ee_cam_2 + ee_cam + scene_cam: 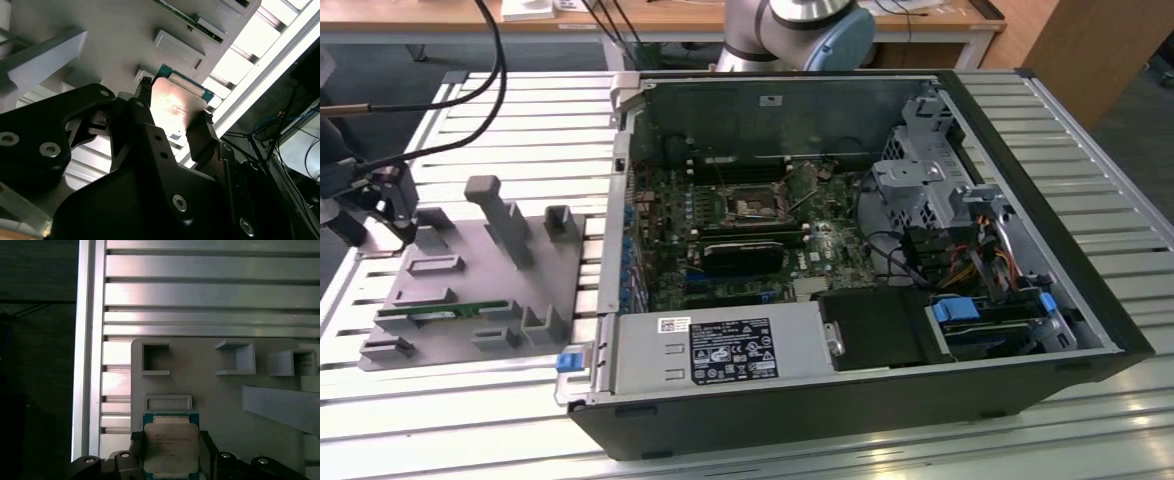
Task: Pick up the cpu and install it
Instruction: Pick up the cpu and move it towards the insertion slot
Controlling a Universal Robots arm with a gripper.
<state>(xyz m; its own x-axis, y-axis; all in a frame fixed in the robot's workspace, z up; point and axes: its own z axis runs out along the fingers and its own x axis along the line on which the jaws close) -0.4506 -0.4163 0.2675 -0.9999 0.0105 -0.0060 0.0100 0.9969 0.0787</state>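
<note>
At the exterior view's far left, the gripper [398, 215] hangs over the left part of a grey fixture plate [467, 265]. The plate lies on a slatted metal table [507, 110]. A green memory stick [438, 313] lies in a slot of the plate, on the side nearer that camera.

In the first wrist view the cpu [170, 447] shows its silvery metal top and green border. It sits between the two black fingers [136, 446], one against each of two opposite edges. The jaws are closed on the chip, with no gap showing on either side. It lies just beside a shallow rectangular frame [167, 402] moulded into the plate. Three open square pockets [155, 359] stand in a row beyond that frame.

The second wrist view looks along the gripper body. There the cpu's bright top face [176, 102] is framed by the fingers [200, 134], which press on it from both sides, with the grey plate behind it. (Whether the chip rests on the plate or is raised a little off it, I cannot tell.)

Further toward the exterior view's right stands an open black computer case [854, 405], lying on its side on the table. Inside it are the motherboard [670, 235] and a square socket [754, 208] near the board's middle, well apart from the gripper and the chip. A grey power supply [720, 350] sits along the case's near edge.
</note>
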